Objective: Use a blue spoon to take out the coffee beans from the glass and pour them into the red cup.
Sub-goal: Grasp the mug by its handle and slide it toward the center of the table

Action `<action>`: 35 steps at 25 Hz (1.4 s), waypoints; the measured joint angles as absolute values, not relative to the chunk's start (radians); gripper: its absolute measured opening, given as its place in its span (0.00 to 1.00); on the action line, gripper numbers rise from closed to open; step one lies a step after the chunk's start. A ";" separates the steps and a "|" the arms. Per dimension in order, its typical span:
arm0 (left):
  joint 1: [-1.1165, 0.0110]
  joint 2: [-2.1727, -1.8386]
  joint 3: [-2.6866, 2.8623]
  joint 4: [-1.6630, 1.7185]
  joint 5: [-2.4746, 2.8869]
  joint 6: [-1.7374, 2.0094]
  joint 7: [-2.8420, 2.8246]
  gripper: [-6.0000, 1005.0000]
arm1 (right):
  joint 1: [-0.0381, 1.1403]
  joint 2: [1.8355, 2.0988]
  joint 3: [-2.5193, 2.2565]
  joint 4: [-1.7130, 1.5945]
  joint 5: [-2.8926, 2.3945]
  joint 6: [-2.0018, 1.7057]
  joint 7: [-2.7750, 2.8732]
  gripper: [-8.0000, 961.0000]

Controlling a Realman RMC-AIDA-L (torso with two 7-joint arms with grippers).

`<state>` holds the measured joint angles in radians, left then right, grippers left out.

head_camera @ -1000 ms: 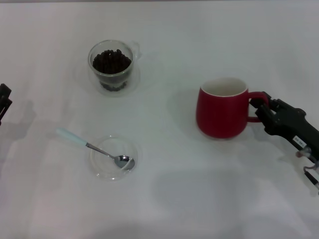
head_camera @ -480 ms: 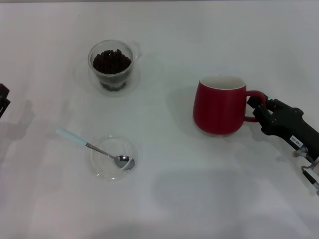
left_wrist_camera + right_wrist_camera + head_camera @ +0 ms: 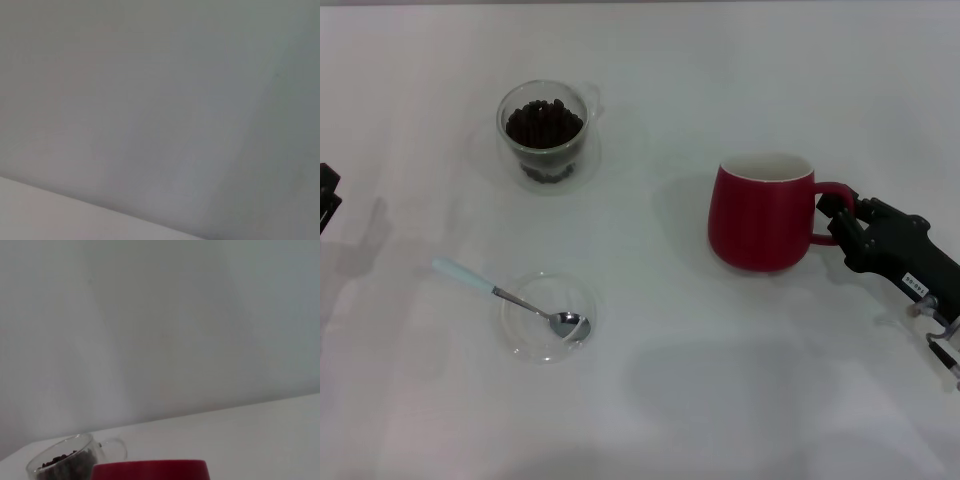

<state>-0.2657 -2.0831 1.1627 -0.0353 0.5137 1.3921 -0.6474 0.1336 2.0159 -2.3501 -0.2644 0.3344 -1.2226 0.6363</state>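
Pale-blue-handled metal blue spoon [image 3: 506, 296] lay with its bowl in a shallow clear glass dish [image 3: 546, 317], handle angled toward the left gripper [image 3: 325, 197], the nearer arm, whose finger state I couldn't tell; the right gripper [image 3: 836, 218] pinched the red cup [image 3: 761, 214] handle.

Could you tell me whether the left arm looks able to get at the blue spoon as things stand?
Probably yes: the blue spoon lies with its handle over the dish's rim toward the left gripper, bare table between.
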 joint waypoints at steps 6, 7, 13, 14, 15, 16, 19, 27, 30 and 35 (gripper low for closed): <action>-0.277 -2.082 1.163 -0.035 0.513 1.387 -0.656 0.87 | 0.142 2.017 -2.369 -0.273 0.334 -1.225 0.574 0.20; -0.279 -2.082 1.163 -0.035 0.513 1.386 -0.668 0.87 | 0.143 2.017 -2.373 -0.275 0.334 -1.225 0.566 0.20; -0.285 -2.080 1.161 -0.038 0.511 1.376 -0.710 0.87 | 0.145 2.018 -2.398 -0.294 0.332 -1.225 0.501 0.20; -0.287 -2.081 1.161 -0.037 0.511 1.372 -0.710 0.87 | 0.146 2.019 -2.401 -0.296 0.330 -1.225 0.493 0.20; -0.289 -2.082 1.161 -0.036 0.511 1.365 -0.711 0.87 | 0.147 2.019 -2.406 -0.296 0.328 -1.224 0.486 0.20; -0.292 -2.082 1.161 -0.036 0.511 1.362 -0.711 0.87 | 0.149 2.019 -2.412 -0.297 0.326 -1.220 0.480 0.20; -0.299 -2.083 1.161 -0.036 0.512 1.358 -0.712 0.87 | 0.157 2.022 -2.436 -0.307 0.324 -1.208 0.454 0.20; -0.299 -2.083 1.162 -0.035 0.514 1.357 -0.714 0.87 | 0.160 2.023 -2.466 -0.385 0.324 -1.108 0.321 0.20; -0.299 -2.083 1.162 -0.035 0.514 1.356 -0.722 0.87 | 0.160 2.023 -2.465 -0.396 0.330 -1.078 0.302 0.19; -0.299 -2.083 1.163 -0.035 0.514 1.356 -0.724 0.87 | 0.161 2.023 -2.460 -0.390 0.331 -1.069 0.285 0.19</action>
<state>-0.2993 -2.0832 1.1627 -0.0346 0.5139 1.3560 -0.7240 0.1606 2.0234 -2.4604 -0.3902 0.3306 -1.0694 0.2847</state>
